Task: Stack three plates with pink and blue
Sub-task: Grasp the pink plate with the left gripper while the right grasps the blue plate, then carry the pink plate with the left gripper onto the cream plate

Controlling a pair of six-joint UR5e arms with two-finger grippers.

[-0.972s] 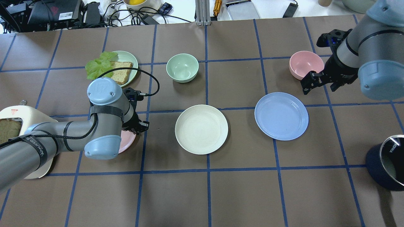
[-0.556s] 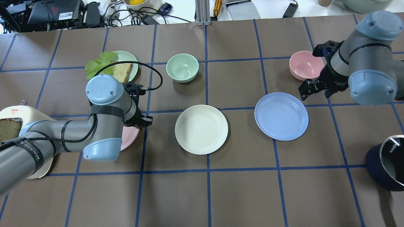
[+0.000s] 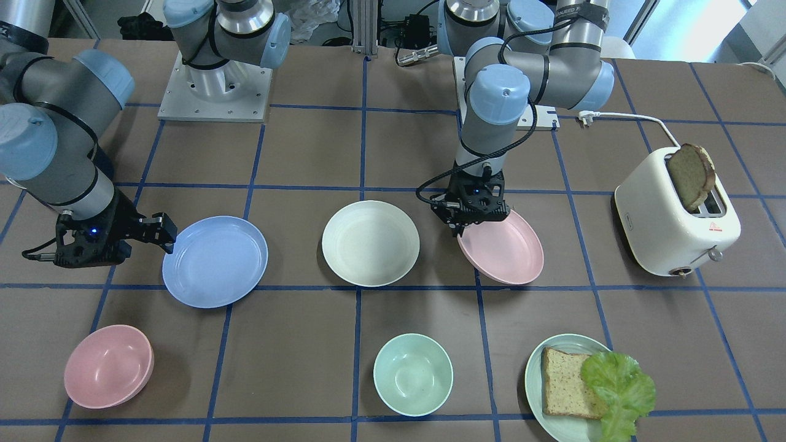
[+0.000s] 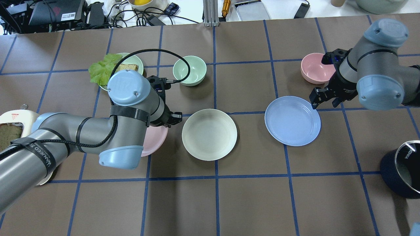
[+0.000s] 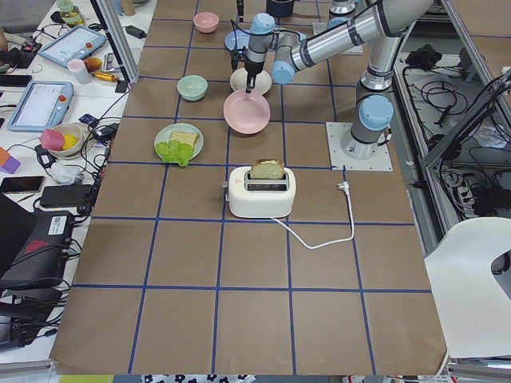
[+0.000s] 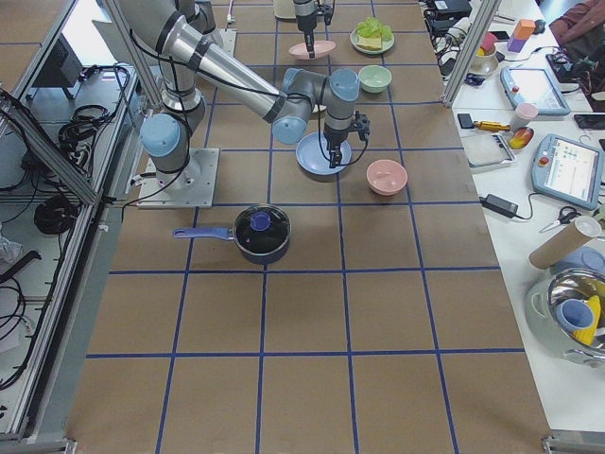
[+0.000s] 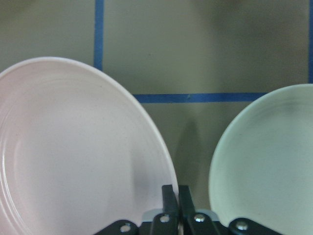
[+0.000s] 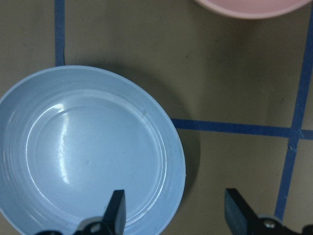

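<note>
My left gripper [image 4: 169,119] is shut on the rim of the pale pink plate [image 4: 156,139]. It holds the plate slightly tilted, just left of the cream-white plate [image 4: 209,134] and apart from it. In the left wrist view the closed fingers [image 7: 169,198] pinch the pink plate [image 7: 73,156], and the cream-white plate [image 7: 264,161] is to the right. The light blue plate [image 4: 292,120] lies flat on the table. My right gripper [image 4: 323,99] is open over its far right rim. In the right wrist view the blue plate [image 8: 83,152] has its edge between the spread fingers [image 8: 116,210].
A pink bowl [image 4: 316,67] sits just behind the right gripper. A mint bowl [image 4: 189,70] and a mint plate with bread and lettuce [image 4: 111,67] stand behind the left arm. A toaster [image 3: 675,221] is at the left end, a dark pot [image 4: 402,168] at the right front.
My left arm has carried the pink plate to the right, up to the cream-white plate. My right gripper has moved from beside the pink bowl to the blue plate's rim.
</note>
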